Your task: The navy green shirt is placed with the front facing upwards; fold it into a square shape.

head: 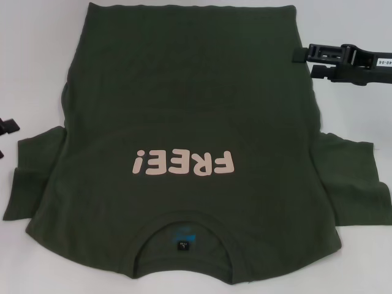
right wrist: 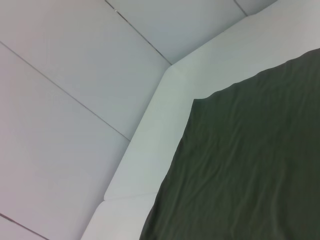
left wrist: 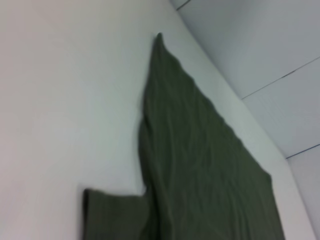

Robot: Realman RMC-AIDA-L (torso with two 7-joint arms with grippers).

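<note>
Nearest the robot in the head view lies the ribbed crew neck (head: pixel 187 228) of the large dark olive-green short-sleeved cotton T-shirt (head: pixel 190 110), front side up, with a small black-and-blue inner label (head: pixel 182 240) showing inside the collar opening. Just beyond the collar, the pale pink "FREE!" chest lettering (head: pixel 182 163) reads upside down from this side. The shirt is spread flat on the white tabletop (head: pixel 37 67), collar toward the robot and hem at the far edge. Its two short sleeves stick out sideways at about the level of the lettering, one to the robot's left (head: pixel 37 177) and one to the right (head: pixel 355 177), both lying flat on the table. At the left edge of the head view, beside the left sleeve, only a small black part of the left gripper (head: pixel 7 125) shows, apart from the cloth; whether it is open or closed cannot be told. Farther away, on the right, the black right gripper (head: pixel 300 55) reaches in from the side with its tips at the shirt's far right edge; its fingers look spread, with nothing held between them. The wrist views show the green cloth lying on the white table, with pale tiled floor (right wrist: pixel 60 100) beyond the table edge.
</note>
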